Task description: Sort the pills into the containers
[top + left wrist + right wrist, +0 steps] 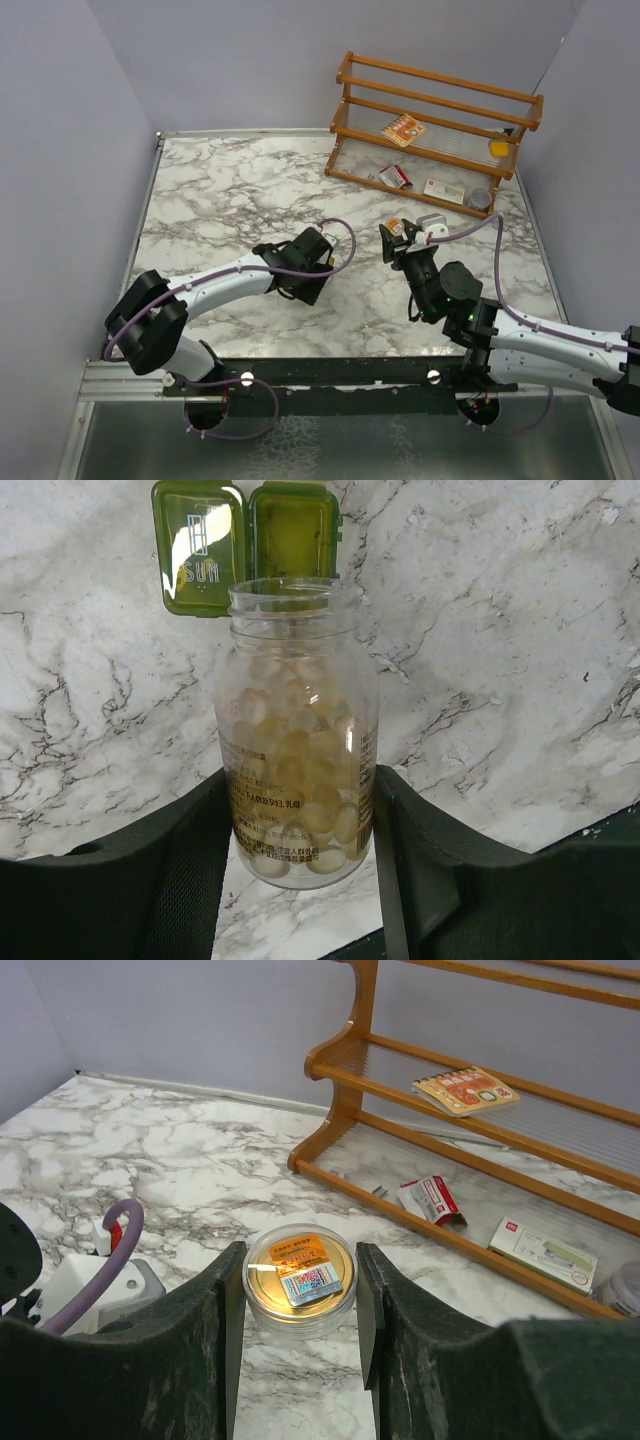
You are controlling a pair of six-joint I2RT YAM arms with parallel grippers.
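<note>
My left gripper point(302, 780) is clamped on the uncapped clear bottle point(298, 680), with the pills point(290, 750) packed inside and its mouth pointing to 12 o'clock. The pill box point(292, 530) lies just past the mouth at 12, lid point(198, 545) flipped open toward 9. My right gripper point(300, 1255) is clamped on the round cap point(298, 1285). The wooden rack point(350, 1060) is at its 1 o'clock.

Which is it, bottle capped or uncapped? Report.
Uncapped. The bottle, in the left gripper, shows a bare open rim; the right gripper holds a round cap apart from it.
</note>
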